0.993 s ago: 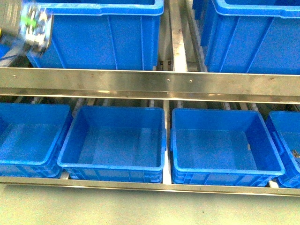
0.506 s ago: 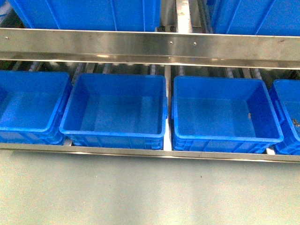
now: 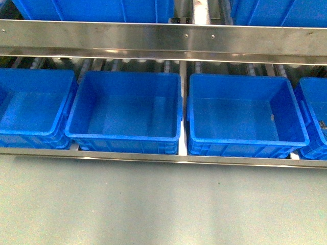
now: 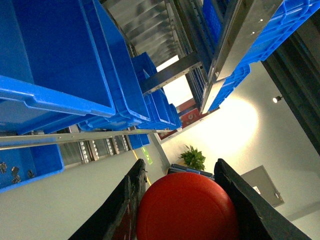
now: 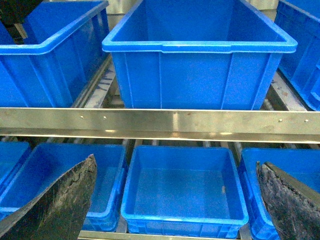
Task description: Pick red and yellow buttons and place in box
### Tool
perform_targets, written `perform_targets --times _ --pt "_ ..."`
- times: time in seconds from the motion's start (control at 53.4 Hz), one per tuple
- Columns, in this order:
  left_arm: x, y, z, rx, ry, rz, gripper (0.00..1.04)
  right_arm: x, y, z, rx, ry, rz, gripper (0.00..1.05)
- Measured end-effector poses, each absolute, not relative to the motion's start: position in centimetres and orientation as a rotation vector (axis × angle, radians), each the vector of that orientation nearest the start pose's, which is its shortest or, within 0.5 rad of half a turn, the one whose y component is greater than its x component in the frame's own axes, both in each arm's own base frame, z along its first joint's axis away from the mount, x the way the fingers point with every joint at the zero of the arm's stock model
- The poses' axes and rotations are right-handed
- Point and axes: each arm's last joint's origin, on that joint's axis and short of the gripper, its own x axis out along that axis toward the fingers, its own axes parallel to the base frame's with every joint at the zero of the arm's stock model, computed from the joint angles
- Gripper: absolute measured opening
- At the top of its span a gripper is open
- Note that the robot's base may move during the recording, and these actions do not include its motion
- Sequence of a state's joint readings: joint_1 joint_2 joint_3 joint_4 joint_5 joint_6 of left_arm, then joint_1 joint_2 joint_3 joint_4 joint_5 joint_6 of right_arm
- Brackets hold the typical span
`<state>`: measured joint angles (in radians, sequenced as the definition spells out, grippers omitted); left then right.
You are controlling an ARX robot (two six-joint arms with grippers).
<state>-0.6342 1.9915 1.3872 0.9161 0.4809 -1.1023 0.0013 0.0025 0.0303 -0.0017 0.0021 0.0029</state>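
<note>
- Left gripper [image 4: 181, 172]: clamped on one red button [image 4: 186, 210]. The rounded piece filled the gap between the black fingers [image 4: 125, 205]. It was held aloft beside the racking, over no crate that I could make out.
- Right gripper [image 5: 176, 165]: spread wide with nothing between the pads, facing the rack front.
- Neither arm showed in the front view.
- Floor [image 3: 153, 204] before the rack: no buttons seen on it.
- Lower shelf, behind the front rail [image 3: 163, 157]: blue crates in a row.
  - Left-middle crate [image 3: 122, 137]: no red or yellow piece seen inside.
  - Right-middle crate [image 3: 245, 144]: only a pale speck [image 3: 272, 118] near its right wall, too small to identify.
  - Crate at the shelf's right end [image 3: 312, 80]: a few small grey bits [image 3: 322, 124], cut off by the frame edge.
- Upper rail [image 3: 163, 41] and, beyond it, the upper-shelf crates [image 3: 102, 10]: their contents were hidden from all views.
- No yellow button was visible anywhere.
- Progress, as judged:
  - One red button was picked but not yet delivered.
  - No button of either colour lay in any crate that could be seen into, so the placing looked barely begun.
  - I could not tell which crate was the target box.
  - Left to do: drop this red one, and fetch the yellow and any further red.
</note>
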Motion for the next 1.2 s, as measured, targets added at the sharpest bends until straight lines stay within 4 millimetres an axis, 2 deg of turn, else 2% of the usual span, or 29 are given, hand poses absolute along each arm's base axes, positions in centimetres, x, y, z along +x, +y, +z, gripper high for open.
perform_targets --times 0.094,0.169,0.225,0.3,0.356,0.412,0.487,0.562,0.618,0.768,0.918,1.012,1.199 --pt "35.6 -27.9 28.3 -1.003 0.319 -1.172 0.33 9.6 0.0 17.4 -0.003 -0.026 -0.024 0.97" --pt "35.6 -27.9 28.4 -1.004 0.314 -1.180 0.33 10.5 -0.5 18.8 -0.093 -0.103 -0.280 0.97" --pt "35.5 -27.8 28.5 -1.004 0.311 -1.182 0.33 11.6 -1.4 20.8 -0.184 -0.168 -0.443 0.97" --pt "35.2 -27.7 28.5 -1.001 0.319 -1.189 0.33 14.1 -3.0 25.9 -0.286 -0.306 -0.593 0.97" --pt "34.9 -27.6 28.6 -1.001 0.321 -1.190 0.33 15.8 -3.8 29.1 -0.287 -0.366 -0.634 0.97" --pt "34.7 -27.5 28.6 -1.001 0.321 -1.187 0.33 17.7 -4.8 32.2 -0.237 -0.374 -0.652 0.97" --pt "34.4 -27.2 28.9 -1.001 0.316 -1.190 0.33 19.3 -5.8 34.6 -0.096 -0.351 -0.635 0.97" --pt "34.0 -26.9 29.5 -1.003 0.306 -1.191 0.33 20.8 -6.6 36.2 0.161 -0.311 -0.558 0.97" --pt "33.7 -26.7 29.8 -1.003 0.302 -1.196 0.33 21.4 -6.8 36.4 0.405 -0.289 -0.465 0.97" --pt "33.3 -26.5 30.4 -1.004 0.288 -1.204 0.33 22.4 -6.6 35.6 0.916 -0.300 -0.338 0.97" --pt "33.1 -26.4 30.5 -1.006 0.282 -1.196 0.33 23.5 -4.9 34.2 1.361 -0.299 -0.223 0.97" --pt "33.1 -26.4 30.6 -1.003 0.282 -1.199 0.33 23.8 -3.6 33.7 1.494 -0.263 -0.160 0.97" --pt "33.0 -26.5 30.5 -0.996 0.286 -1.197 0.33 24.1 -0.7 33.0 1.597 -0.185 -0.059 0.97"
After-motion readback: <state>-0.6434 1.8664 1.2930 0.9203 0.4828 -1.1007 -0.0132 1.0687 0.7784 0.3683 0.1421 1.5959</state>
